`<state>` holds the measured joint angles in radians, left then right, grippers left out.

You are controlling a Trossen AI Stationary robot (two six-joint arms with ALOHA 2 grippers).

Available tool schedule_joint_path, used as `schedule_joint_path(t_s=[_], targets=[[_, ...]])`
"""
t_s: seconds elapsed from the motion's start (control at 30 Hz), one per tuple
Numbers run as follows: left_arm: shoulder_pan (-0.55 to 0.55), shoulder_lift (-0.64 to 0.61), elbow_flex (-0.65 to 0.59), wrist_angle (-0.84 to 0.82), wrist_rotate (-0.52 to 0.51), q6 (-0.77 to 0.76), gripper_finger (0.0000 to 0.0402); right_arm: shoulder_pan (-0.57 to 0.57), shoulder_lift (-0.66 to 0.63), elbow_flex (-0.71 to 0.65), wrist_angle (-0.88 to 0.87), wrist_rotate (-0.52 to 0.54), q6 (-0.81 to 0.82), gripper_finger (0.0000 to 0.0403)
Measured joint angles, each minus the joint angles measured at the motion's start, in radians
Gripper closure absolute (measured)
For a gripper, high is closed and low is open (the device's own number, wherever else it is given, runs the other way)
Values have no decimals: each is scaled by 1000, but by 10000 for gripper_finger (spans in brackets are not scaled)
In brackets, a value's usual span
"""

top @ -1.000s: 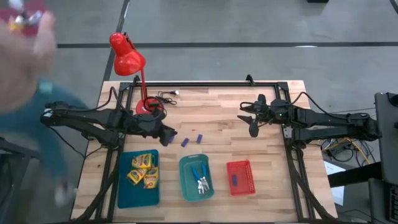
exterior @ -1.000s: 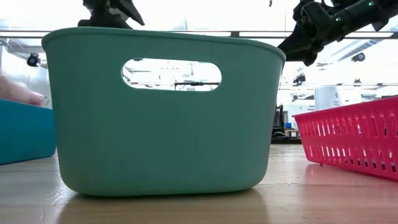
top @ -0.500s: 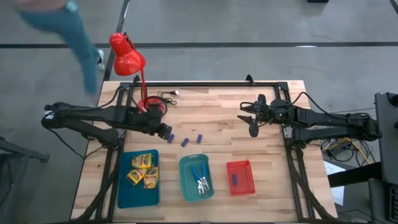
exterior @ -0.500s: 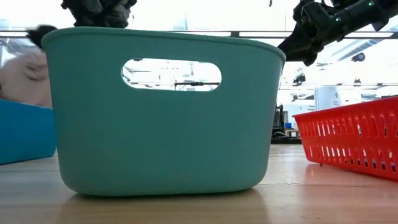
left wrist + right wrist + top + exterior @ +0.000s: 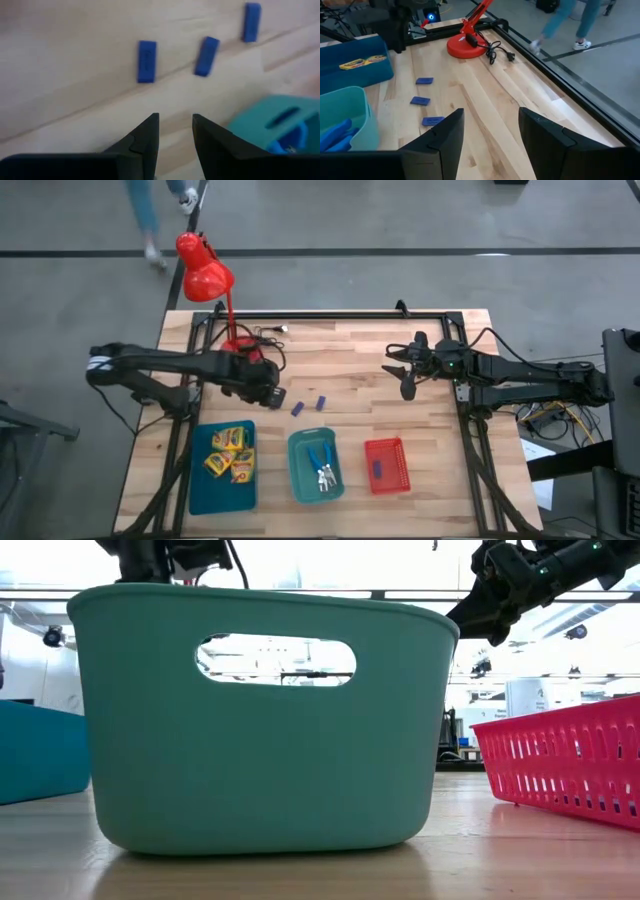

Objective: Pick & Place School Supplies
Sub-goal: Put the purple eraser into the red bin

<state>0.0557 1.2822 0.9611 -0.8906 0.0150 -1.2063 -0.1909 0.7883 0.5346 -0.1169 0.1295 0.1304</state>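
Since earlier: left tool (image 5: 274, 397) has swung in over the surface (image 5: 350, 360) toward the three loose purple blocks (image 5: 297, 408); right tool (image 5: 402, 376) unchanged.
Left tool: my fingers stand slightly apart, holding nothing, just left of the nearest block (image 5: 147, 60).
Right tool: apart, empty, waiting far right.
Supplies: crayon boxes (image 5: 229, 452) in the blue tray (image 5: 197, 490); pliers (image 5: 322, 465) in the teal tray (image 5: 298, 480); one block in the red tray (image 5: 398, 467).
Risk one: my narrow gap may nudge a block aside instead of straddling it.
Risk two: lamp (image 5: 204, 275) base and cable (image 5: 268, 334) sit near my left arm; I could snag them.
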Motion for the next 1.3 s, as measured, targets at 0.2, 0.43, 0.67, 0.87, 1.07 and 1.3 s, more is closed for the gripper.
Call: schedule_joint_path(t_s=[0.2, 0.43, 0.67, 0.87, 1.07, 1.3], targets=[[17, 38, 0, 0, -91, 4, 280, 0, 0, 0, 0, 0, 0, 220], [29, 88, 0, 5, -89, -24, 280, 0, 0, 0, 0, 0, 0, 221], [32, 91, 0, 29, -79, -28, 280, 0, 0, 0, 0, 0, 0, 223], [33, 92, 0, 31, -85, -25, 280, 0, 0, 0, 0, 0, 0, 224], [52, 99, 0, 48, -76, 36, 280, 0, 0, 0, 0, 0, 0, 220], [67, 181, -1, 101, -67, 99, 279, 0, 0, 0, 0, 0, 0, 226]])
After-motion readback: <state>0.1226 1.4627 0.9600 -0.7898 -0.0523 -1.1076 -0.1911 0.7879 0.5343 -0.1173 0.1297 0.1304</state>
